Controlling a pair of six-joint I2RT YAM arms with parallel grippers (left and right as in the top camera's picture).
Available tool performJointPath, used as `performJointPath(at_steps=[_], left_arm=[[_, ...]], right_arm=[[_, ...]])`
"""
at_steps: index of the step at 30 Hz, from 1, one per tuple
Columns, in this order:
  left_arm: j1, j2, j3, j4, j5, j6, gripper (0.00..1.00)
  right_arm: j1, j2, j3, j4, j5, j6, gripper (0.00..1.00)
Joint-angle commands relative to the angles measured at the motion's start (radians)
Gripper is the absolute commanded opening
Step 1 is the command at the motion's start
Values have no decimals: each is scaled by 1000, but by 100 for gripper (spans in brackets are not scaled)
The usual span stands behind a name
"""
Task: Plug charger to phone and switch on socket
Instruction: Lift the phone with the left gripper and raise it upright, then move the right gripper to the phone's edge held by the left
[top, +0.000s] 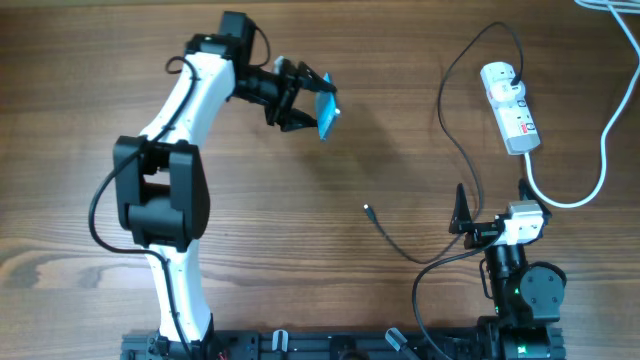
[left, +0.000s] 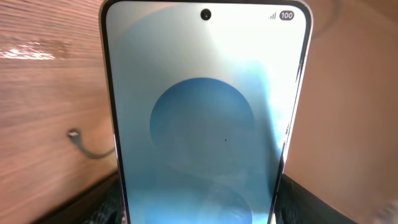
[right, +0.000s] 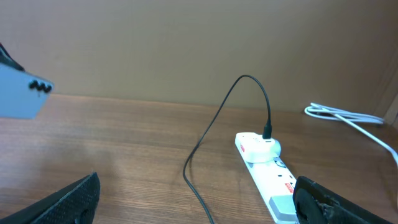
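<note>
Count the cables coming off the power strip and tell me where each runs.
2. The black charger cable rises from the white plug on the power strip, tip loose mid-table. The thick white cord exits its near end, looping right.

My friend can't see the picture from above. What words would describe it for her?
The left hand holds the phone over a wooden table. The charger plug lies loose mid-table, its cable running to the white socket; the right hand is open and empty.

phone (top: 326, 108) aloft, screen lit, black charger (right: 268, 119) plugged into white socket (top: 510, 108), tip loose
</note>
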Motion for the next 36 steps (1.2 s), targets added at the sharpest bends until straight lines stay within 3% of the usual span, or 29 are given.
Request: performJointPath(at_steps=[1,8,11,14,18,19,20,24,28,36], left_arm=[[42,-54,-4,0,217,-2,67],[94,-54,-4,0,364,-1,67],[112,-54,-4,0,389,-1,67],[125,-54,-4,0,393,-2,67],[134,-54,-4,0,441,-2,67],[134,-54,-4,-1,444,-2,67],[135,-54,-4,0,444,-2,67],[137,-54,-4,0,444,-2,67],[137,-54,-4,0,444,-1,67],[133,-54,-4,0,359,-2,67]], right_arm=[[-5,-2,-1,3,-2,12,100],[-5,-2,-1,72,-51,44,100],[-5,-2,-1,188,-329,340,99],[-5,-2,-1,167,-546,719,100],[-5,-1,-1,152,-435,1263,100],[-5,-1,-1,174,-423,1370,100],[-5,-1,-1,240,-421,1390,100],[-5,-1,17,496,-455,1303,100],[-5,24,154,433,-518,1218,100],[-5,421,771,-332,-647,512,100]])
